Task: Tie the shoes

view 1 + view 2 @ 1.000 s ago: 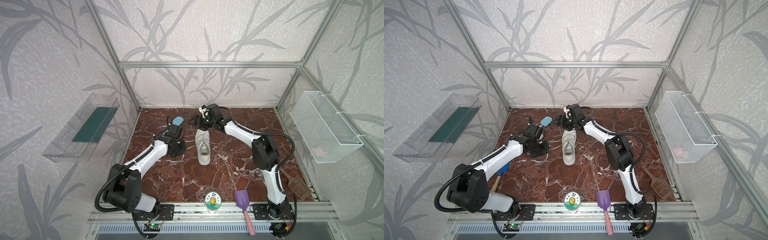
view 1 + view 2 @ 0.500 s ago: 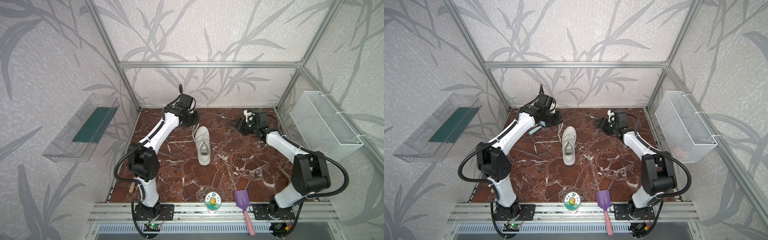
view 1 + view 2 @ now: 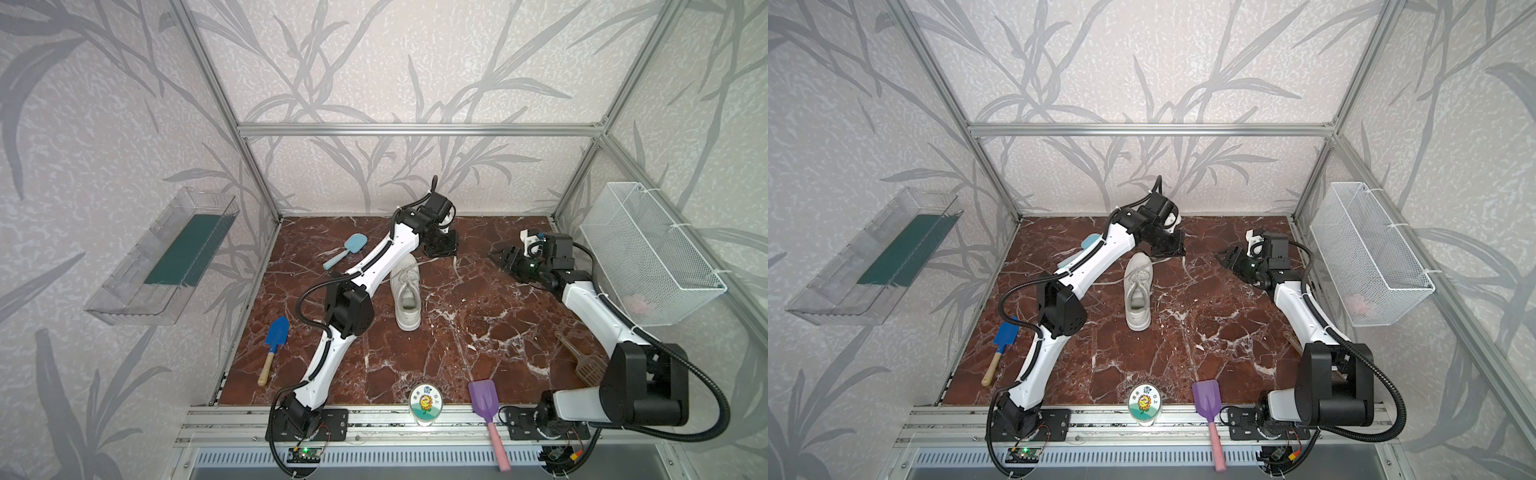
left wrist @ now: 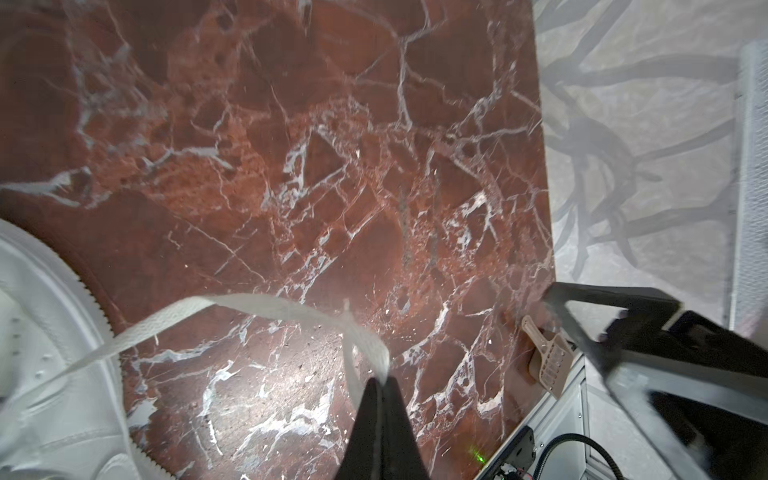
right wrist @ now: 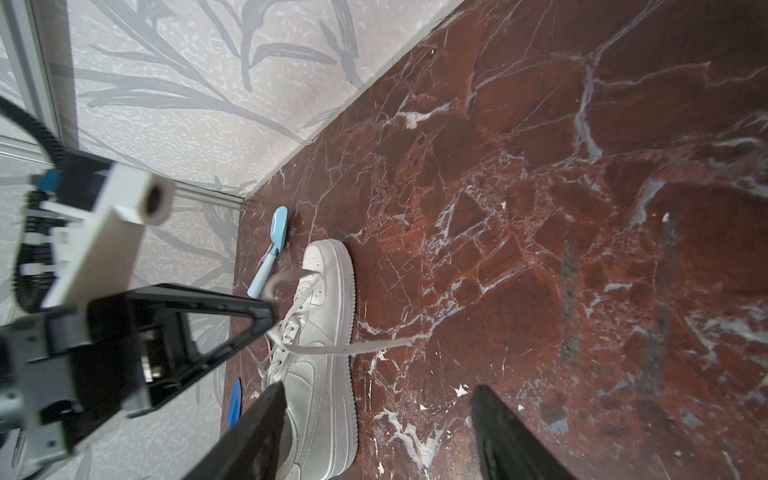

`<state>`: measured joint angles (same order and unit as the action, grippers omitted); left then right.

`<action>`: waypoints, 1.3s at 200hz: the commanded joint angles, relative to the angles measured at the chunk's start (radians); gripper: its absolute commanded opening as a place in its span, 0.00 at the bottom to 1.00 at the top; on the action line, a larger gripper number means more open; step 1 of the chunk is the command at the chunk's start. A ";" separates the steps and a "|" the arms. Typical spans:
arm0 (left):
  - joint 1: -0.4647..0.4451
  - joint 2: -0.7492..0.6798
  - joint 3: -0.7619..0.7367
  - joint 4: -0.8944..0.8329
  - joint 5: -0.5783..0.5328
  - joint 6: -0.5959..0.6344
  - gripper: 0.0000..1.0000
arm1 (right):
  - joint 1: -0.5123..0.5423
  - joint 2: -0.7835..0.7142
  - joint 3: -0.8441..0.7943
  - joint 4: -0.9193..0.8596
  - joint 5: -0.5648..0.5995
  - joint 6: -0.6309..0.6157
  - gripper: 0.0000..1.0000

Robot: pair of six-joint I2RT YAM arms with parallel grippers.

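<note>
The white sneaker lies mid-floor on the red marble, toe toward the back wall. My left gripper hangs just behind and right of the toe, shut on one flat white lace, which arcs back to the shoe. In the right wrist view this lace loops up to the left gripper's fingers. A second lace trails off the shoe onto the floor. My right gripper stands open and holds nothing, off to the shoe's right.
A light blue scoop lies back left and a blue shovel by the left edge. Near the front are a purple shovel and a round tin. A brown scoop and wire basket are on the right.
My left gripper has swung from the shoe's left side round the back to right of the toe, bringing the lace along. My right gripper left the toe and moved off right.
</note>
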<state>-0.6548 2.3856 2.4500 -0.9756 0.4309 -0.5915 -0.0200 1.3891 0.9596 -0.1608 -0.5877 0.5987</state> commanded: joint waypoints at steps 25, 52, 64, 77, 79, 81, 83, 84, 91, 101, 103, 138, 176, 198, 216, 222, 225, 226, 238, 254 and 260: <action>-0.046 0.045 -0.020 -0.019 0.041 -0.018 0.04 | -0.014 -0.018 -0.013 -0.036 -0.028 -0.042 0.71; -0.051 0.075 -0.031 0.012 0.005 -0.005 0.39 | -0.014 -0.011 -0.018 -0.033 -0.027 -0.028 0.71; -0.050 0.098 -0.016 0.021 0.002 -0.002 0.44 | -0.015 -0.009 -0.020 -0.038 -0.027 -0.023 0.71; -0.050 0.120 0.008 0.020 0.007 0.002 0.48 | -0.015 -0.009 -0.018 -0.052 -0.018 -0.021 0.71; -0.050 0.123 0.015 0.019 0.009 0.004 0.48 | -0.015 -0.009 -0.017 -0.054 -0.017 -0.023 0.71; -0.049 0.126 0.020 0.017 0.008 0.004 0.49 | -0.016 -0.009 -0.018 -0.056 -0.016 -0.023 0.72; -0.049 0.129 0.025 0.013 0.007 0.005 0.49 | -0.016 -0.010 -0.017 -0.059 -0.015 -0.025 0.71; -0.049 0.129 0.027 0.011 0.006 0.005 0.49 | -0.016 -0.010 -0.016 -0.060 -0.014 -0.025 0.71; -0.051 0.133 0.036 0.005 0.001 0.008 0.50 | -0.017 -0.013 -0.016 -0.068 -0.007 -0.027 0.71; -0.049 0.132 0.037 0.003 -0.005 0.014 0.50 | -0.017 -0.016 -0.014 -0.090 0.011 -0.032 0.72; -0.049 0.131 0.037 0.001 -0.009 0.016 0.50 | -0.017 -0.017 -0.013 -0.096 0.015 -0.035 0.72; -0.049 0.103 0.039 0.018 -0.067 0.056 0.58 | -0.017 -0.012 0.016 -0.221 0.135 -0.061 0.72; -0.032 0.124 0.040 0.065 -0.037 0.036 0.59 | -0.015 -0.006 -0.022 -0.163 0.072 0.003 0.72; -0.027 0.136 0.040 0.101 0.007 0.002 0.59 | -0.015 0.012 -0.068 -0.070 -0.014 0.064 0.68; -0.025 0.141 0.040 0.119 0.031 -0.019 0.59 | -0.015 0.026 -0.110 0.006 -0.061 0.102 0.64; -0.025 0.141 0.039 0.120 0.037 -0.026 0.59 | -0.015 0.030 -0.131 0.046 -0.073 0.112 0.64; -0.025 0.141 0.040 0.121 0.038 -0.027 0.59 | -0.015 0.032 -0.142 0.067 -0.079 0.114 0.64; -0.026 0.141 0.040 0.121 0.038 -0.029 0.59 | -0.015 0.033 -0.146 0.075 -0.080 0.114 0.64; -0.025 0.141 0.038 0.122 0.039 -0.035 0.59 | -0.015 0.042 -0.204 0.183 -0.093 0.118 0.64; -0.024 0.146 0.037 0.127 0.050 -0.040 0.59 | -0.014 0.066 -0.262 0.312 -0.117 0.109 0.61; -0.024 0.149 0.037 0.127 0.053 -0.043 0.59 | -0.010 0.077 -0.273 0.349 -0.133 0.099 0.60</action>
<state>-0.6830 2.5210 2.4584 -0.8581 0.4553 -0.6060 -0.0322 1.4311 0.7437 -0.0410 -0.6437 0.6918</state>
